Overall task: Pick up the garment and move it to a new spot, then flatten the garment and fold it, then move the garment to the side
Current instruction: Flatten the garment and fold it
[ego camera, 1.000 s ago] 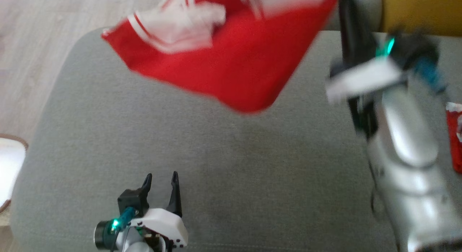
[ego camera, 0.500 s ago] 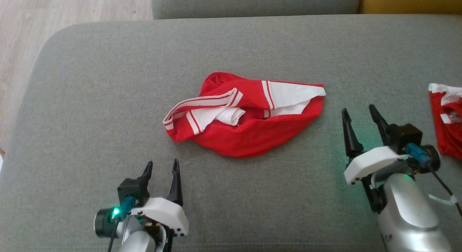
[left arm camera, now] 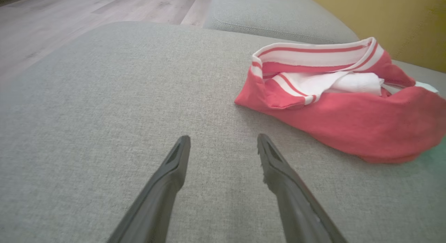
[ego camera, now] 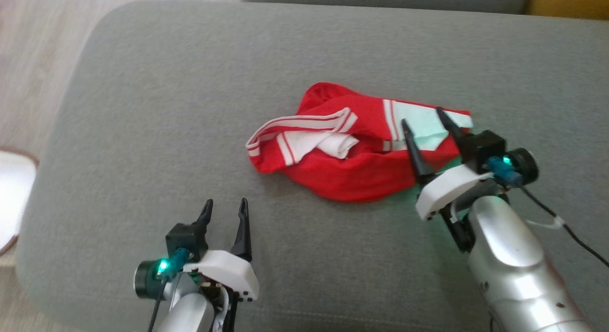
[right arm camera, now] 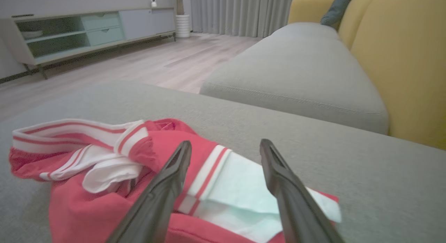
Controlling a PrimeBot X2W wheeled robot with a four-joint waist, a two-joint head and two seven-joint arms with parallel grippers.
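R gripper (right arm camera: 225,143), jaws apart, over red/white garment (right arm camera: 80,208) on sofa cushion (right arm camera: 383,187).

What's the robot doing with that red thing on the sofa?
The robot is tidying a red and white garment, which lies crumpled in a heap on the grey sofa cushion. Its right tool is open over the garment's white-striped end and grips nothing. Its left tool is open too, over bare cushion nearer the robot and apart from the cloth. The garment is not yet flattened or folded.
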